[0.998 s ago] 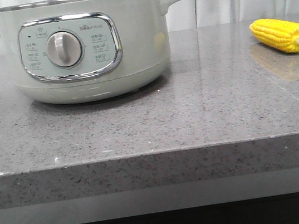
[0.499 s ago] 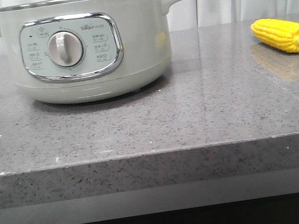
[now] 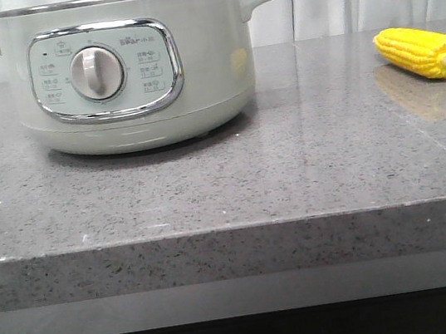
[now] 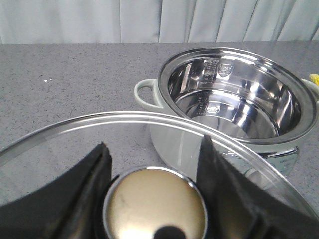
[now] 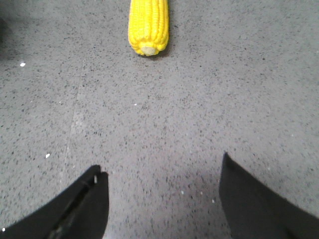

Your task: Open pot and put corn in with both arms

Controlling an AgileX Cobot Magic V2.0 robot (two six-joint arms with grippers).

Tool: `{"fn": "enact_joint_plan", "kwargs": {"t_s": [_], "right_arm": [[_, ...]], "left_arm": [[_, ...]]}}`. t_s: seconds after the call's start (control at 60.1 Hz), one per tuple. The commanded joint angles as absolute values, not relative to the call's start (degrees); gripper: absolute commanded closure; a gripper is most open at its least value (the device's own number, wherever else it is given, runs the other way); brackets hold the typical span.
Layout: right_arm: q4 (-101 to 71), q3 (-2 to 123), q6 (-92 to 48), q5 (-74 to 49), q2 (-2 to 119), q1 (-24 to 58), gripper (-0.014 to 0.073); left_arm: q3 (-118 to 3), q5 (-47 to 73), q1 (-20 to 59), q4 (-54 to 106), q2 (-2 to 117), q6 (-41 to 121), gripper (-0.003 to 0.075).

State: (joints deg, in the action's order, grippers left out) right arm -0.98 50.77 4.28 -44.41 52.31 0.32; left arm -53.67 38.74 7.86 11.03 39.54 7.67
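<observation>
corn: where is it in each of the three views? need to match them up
Front view: the corn lies on the countertop at far right, well apart from the pot.
Left wrist view: only a yellow sliver at the right edge, just behind the pot's rim.
Right wrist view: top centre, pale stub end facing the camera, ahead of the open right tool.
Shared landmark: the grey speckled countertop.

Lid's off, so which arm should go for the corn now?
The right. Its open gripper is empty and faces the corn on bare counter. The left gripper is busy holding the glass lid by its knob, beside the open pot.
</observation>
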Motion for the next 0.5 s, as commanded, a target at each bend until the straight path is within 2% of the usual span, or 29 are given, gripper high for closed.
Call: {"fn": "enact_joint_plan", "kwargs": {"t_s": [0.0,0.2,0.482], "right_arm": [[-1.00,56.99,4.06,-42.79,58.02,0.42,0.0092],[-1.00,66.60,4.06,-44.17,69.85,0.42,-0.0015],[-1.00,80.41,4.05,-46.37,84.91,0.48,-0.0019]], "left_arm": [[-55.75,31.20,7.65,11.81,39.05,7.30,0.0482],[-55.75,31.20,7.65,11.81,39.05,7.30,0.0481],[-55.75,31.20,7.65,11.81,39.05,7.30,0.0481]]}}
